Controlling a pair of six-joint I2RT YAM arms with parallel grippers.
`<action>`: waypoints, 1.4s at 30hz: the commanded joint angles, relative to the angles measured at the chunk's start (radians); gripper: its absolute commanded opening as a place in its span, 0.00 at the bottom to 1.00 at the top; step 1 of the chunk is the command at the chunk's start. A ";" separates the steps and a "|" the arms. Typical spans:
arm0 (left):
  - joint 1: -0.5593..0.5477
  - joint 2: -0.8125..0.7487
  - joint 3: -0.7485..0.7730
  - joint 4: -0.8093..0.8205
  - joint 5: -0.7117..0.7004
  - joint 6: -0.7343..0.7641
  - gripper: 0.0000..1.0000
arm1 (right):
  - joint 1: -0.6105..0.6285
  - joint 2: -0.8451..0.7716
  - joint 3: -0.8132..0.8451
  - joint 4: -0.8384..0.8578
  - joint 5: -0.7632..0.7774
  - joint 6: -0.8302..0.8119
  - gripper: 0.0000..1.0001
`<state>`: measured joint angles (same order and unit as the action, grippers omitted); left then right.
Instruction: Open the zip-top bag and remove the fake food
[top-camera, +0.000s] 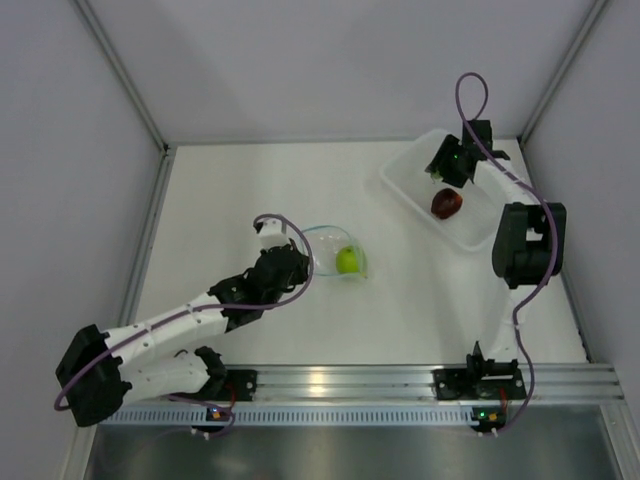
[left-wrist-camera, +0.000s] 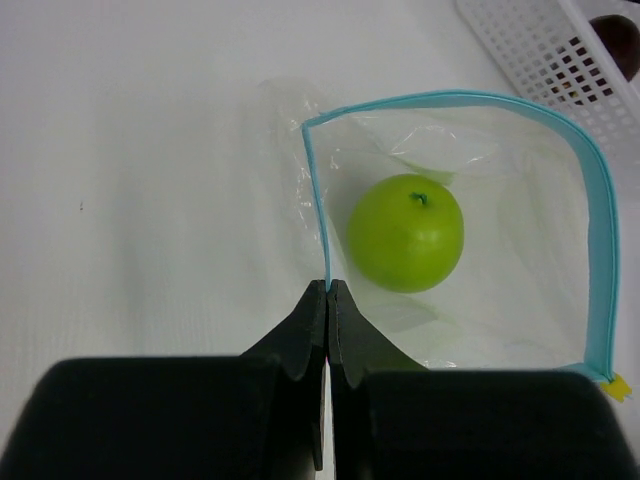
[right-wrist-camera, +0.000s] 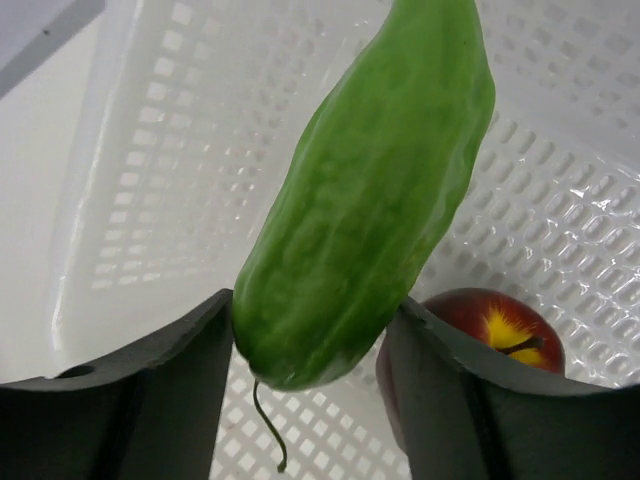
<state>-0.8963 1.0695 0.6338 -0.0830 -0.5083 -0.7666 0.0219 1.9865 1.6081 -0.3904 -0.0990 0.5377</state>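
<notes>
- White table (top-camera: 230, 200) between pale walls, arm bases at six o'clock.
- Perforated white tray (top-camera: 415, 175) toward two o'clock.
- Clear zip-top bag (left-wrist-camera: 520, 230) near the table's centre, mouth open.
- Black left gripper (left-wrist-camera: 327, 300): jaws pressed together on the bag's blue strip.
- Black right gripper (right-wrist-camera: 312, 320): jaws pinching the long green fruit (right-wrist-camera: 370, 180) over the tray, seemingly clear of its floor.
- Round green apple (left-wrist-camera: 405, 232) inside the bag.
- Dark red fruit (right-wrist-camera: 500, 325) in the tray.

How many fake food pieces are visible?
3: a green apple inside the bag, a red fruit in the tray, a long green one held by the right gripper over the tray. None seems hidden.
</notes>
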 joint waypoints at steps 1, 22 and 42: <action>0.010 -0.031 0.058 -0.009 0.069 0.039 0.00 | -0.002 0.063 0.145 -0.068 0.042 -0.002 0.63; 0.071 0.139 0.426 -0.308 0.172 0.257 0.00 | 0.072 -0.627 -0.447 0.285 -0.537 0.097 0.97; 0.073 0.279 0.535 -0.301 0.324 0.102 0.00 | 0.631 -0.914 -0.718 0.245 -0.041 -0.091 0.44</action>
<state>-0.8272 1.4136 1.1301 -0.3897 -0.2317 -0.6277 0.6231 1.0458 0.9054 -0.2134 -0.1585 0.4976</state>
